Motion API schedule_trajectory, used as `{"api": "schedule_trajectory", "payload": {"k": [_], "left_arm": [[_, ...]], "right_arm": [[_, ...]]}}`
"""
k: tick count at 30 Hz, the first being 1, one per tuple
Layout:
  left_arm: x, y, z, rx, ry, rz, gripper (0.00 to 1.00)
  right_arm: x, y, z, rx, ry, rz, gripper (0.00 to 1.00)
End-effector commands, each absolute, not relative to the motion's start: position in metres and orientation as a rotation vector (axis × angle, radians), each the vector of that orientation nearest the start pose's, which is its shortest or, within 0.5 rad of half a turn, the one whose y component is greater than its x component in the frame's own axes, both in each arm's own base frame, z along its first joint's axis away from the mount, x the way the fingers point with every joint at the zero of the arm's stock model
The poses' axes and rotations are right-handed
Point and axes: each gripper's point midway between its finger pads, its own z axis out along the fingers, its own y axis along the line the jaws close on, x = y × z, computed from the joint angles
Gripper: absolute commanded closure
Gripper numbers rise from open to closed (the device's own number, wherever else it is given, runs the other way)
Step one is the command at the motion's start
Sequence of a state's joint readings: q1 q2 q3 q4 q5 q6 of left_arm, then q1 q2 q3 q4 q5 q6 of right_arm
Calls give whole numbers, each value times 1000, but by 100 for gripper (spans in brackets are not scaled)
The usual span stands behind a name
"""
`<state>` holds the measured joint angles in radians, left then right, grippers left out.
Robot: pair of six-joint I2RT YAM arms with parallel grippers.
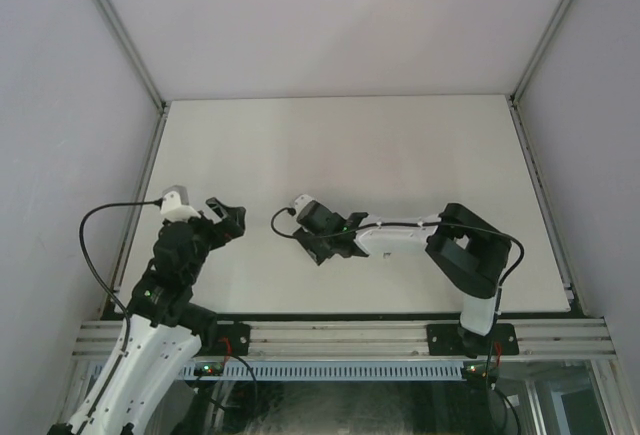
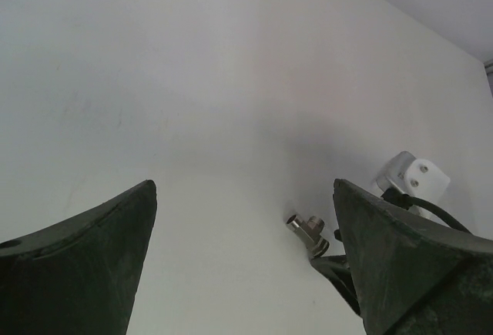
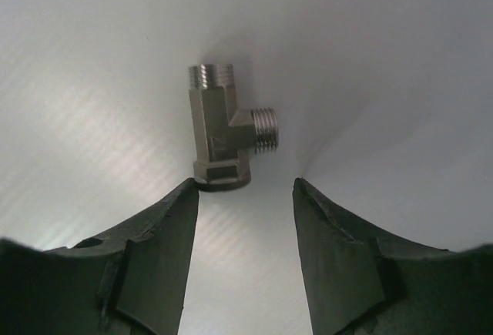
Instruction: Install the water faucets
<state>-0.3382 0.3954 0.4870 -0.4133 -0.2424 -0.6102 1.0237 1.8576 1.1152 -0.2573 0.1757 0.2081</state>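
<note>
**Item:** metal fitting (image 3: 222, 136), a silvery tee with threaded ends.

**Location:** lying flat on the counter (image 1: 350, 145), between the two pincers.

**Right pincer** (image 3: 245, 189): spread, holding nothing. The fitting lies just beyond its tips, to its left in the scene. It sits off-centre, and its hexagonal base appears to meet one finger's tip.

**Long axis:** runs straight away from the right pincer, roughly left-right on the counter. The short side branch sticks out across it.

**Left pincer** (image 2: 245, 189): spread wide, holding nothing. The fitting lies to its right, well apart and off its centre line.

**Nearer arm:** the right.

**Judgement:** the right pincer likely needs a small sideways shift and a short advance. That would bring the body between its fingers, which would then close across the long axis.
</note>
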Motion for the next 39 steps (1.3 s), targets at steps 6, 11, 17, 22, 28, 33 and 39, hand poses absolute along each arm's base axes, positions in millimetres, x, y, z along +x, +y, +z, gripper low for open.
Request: {"api": "schedule_trajectory", "payload": {"k": [6,11,17,22,28,33,39], "left_arm": [[243,-88,192,-316,1857,-531,2],[246,-113,179,-271,1939,-642,4],[250,-107,170,-304,1954,-596,4],[246,-91,178,-347,1889,-542,3],[241,-78,181,-361,1856,-485,2],[239,-76,182,-362,1864,-474,2],[239,-76,182,-365,1865,-473,2]], "right_arm": [[239,344,57,-1158,2179,435,40],[236,350,78,-1072,2087,580,39],[245,368,82,-909,2052,596,40],[253,366,65,-662,2197,546,43],[238,379,50,-735,2205,611,44],[237,383,39,-765,2224,604,48],[239,379,32,-746,2244,550,51]]}}
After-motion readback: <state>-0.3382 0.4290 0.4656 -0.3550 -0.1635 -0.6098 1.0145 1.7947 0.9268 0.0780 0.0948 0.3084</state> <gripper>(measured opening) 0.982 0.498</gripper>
